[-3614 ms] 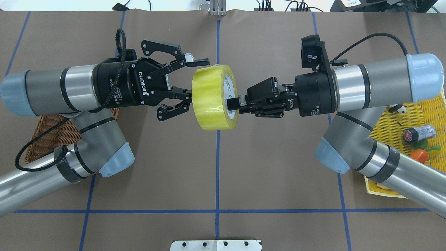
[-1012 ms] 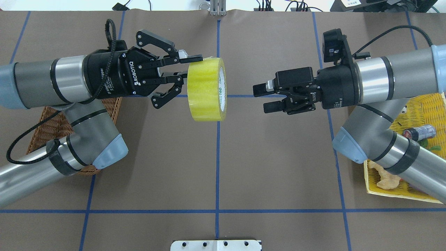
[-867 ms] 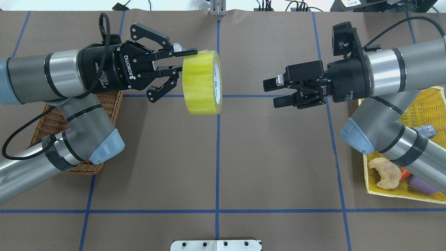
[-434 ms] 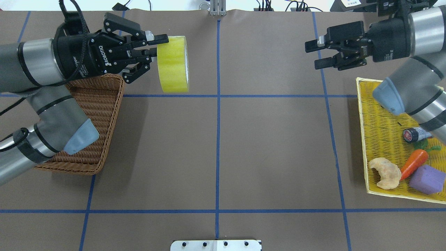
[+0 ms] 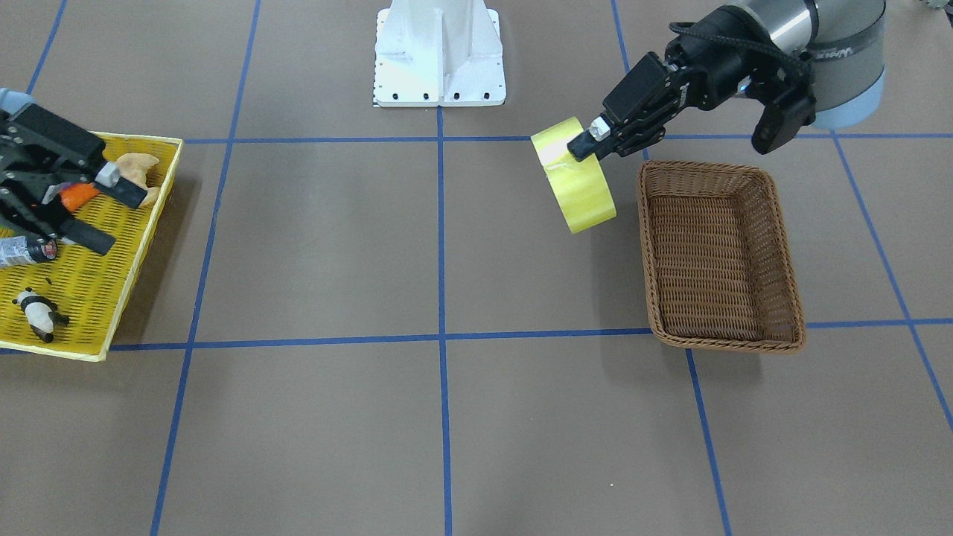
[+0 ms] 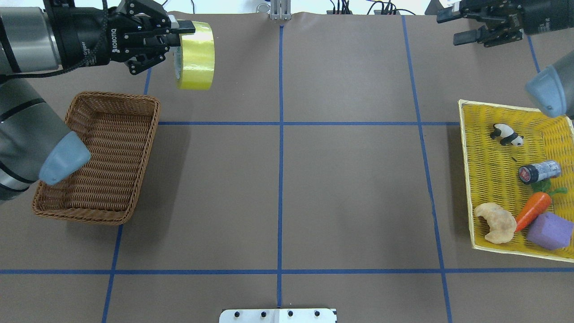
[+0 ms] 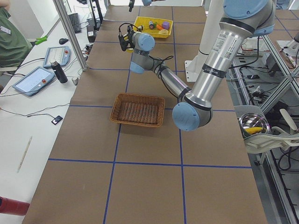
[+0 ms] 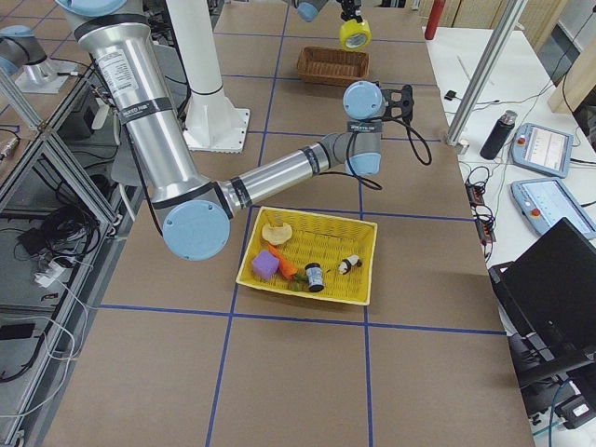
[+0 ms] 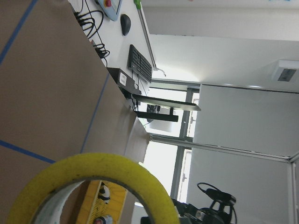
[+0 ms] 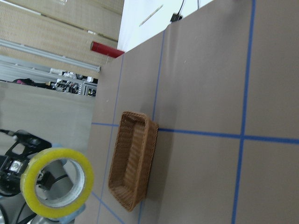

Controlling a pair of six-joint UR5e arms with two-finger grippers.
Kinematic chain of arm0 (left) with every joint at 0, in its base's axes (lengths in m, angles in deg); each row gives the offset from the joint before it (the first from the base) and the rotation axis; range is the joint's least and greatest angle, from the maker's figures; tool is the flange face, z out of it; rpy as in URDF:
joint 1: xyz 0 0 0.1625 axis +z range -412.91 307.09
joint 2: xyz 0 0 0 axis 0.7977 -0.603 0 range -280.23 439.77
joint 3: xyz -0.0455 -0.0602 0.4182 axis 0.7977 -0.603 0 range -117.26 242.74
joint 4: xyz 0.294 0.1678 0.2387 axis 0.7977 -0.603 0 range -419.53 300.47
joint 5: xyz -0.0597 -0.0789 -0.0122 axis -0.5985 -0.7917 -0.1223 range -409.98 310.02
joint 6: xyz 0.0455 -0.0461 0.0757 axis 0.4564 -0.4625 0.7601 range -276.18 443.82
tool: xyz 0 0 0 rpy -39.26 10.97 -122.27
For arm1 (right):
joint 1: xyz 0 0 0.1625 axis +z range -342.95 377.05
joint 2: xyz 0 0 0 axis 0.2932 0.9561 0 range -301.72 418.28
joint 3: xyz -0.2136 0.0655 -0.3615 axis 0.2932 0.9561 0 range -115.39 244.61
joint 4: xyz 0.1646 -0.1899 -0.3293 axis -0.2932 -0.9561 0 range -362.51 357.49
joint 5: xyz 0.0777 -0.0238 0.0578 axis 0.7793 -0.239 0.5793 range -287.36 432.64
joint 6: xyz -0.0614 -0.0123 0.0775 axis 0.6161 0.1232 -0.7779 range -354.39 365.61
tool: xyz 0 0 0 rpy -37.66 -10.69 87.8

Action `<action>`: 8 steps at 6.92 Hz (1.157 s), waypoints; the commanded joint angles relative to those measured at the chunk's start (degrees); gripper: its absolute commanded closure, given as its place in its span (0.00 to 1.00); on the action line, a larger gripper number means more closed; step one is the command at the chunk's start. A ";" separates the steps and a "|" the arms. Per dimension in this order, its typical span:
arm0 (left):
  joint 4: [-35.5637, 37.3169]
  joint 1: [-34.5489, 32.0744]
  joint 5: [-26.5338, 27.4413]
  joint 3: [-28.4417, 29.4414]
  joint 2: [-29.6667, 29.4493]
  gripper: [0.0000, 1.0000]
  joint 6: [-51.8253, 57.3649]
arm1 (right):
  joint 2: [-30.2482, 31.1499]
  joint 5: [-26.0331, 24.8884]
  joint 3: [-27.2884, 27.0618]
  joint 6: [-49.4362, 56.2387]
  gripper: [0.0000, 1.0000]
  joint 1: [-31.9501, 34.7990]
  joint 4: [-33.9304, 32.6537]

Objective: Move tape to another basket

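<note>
"ROBOTIQ" is read in white on the black body of the left gripper [image 6: 179, 35], with a line of smaller white print beside it of which only "Gripper" can be made out. Green print is seen on the pale core of the tape [image 6: 195, 56], but it is too small to be read. A red and white label on the small bottle [image 6: 538, 171] cannot be read either.

The left forearm is held level and high over the table's left end, with the wrist turned so that the gripper points toward the right end. Its fingers are clamped on the wall of the roll, one on the yellow outside and one inside the core. The tape is held upright on its edge in the air and hangs below the fingers, with its open core facing along the table. It is held to the centre side of the basket [image 6: 107, 166], off its far corner and not over it. The basket lies on the table's left half.

The right gripper [image 6: 453, 29] is raised toward the far right corner and points left. Its fingers are parted, with nothing between them. The yellow tray [image 6: 466, 179] lies on the right half, and a panda figure [image 6: 506, 134], the bottle, a carrot [image 6: 533, 208], a purple block [image 6: 549, 231] and a pastry [image 6: 495, 217] are kept in it.
</note>
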 commanded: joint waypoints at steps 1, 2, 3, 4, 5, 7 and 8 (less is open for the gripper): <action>33.41 -2.43 -0.24 -10.76 0.81 1.00 20.03 | 4.33 -1.27 0.09 16.13 0.00 6.08 -10.70; 45.66 -3.66 -0.06 -14.29 1.59 1.00 29.95 | 5.40 -4.50 -0.08 23.87 0.00 7.41 -16.05; 53.26 -4.20 2.38 -16.32 1.95 1.00 36.40 | 6.37 -8.71 -0.43 31.43 0.00 8.03 -20.36; 60.47 -4.11 7.27 -17.74 2.39 1.00 40.82 | 7.95 -13.53 -0.70 40.47 0.00 8.47 -24.76; 66.20 -4.11 10.37 -18.45 2.48 1.00 47.56 | 8.57 -16.63 -2.53 50.74 0.00 8.56 -32.81; 74.50 -2.37 11.90 -17.76 4.58 1.00 54.90 | 8.23 -16.92 -10.25 66.65 0.00 8.13 -61.92; 76.43 0.86 11.63 -14.88 4.68 1.00 55.10 | 6.92 -16.84 -10.63 72.50 0.00 7.60 -72.51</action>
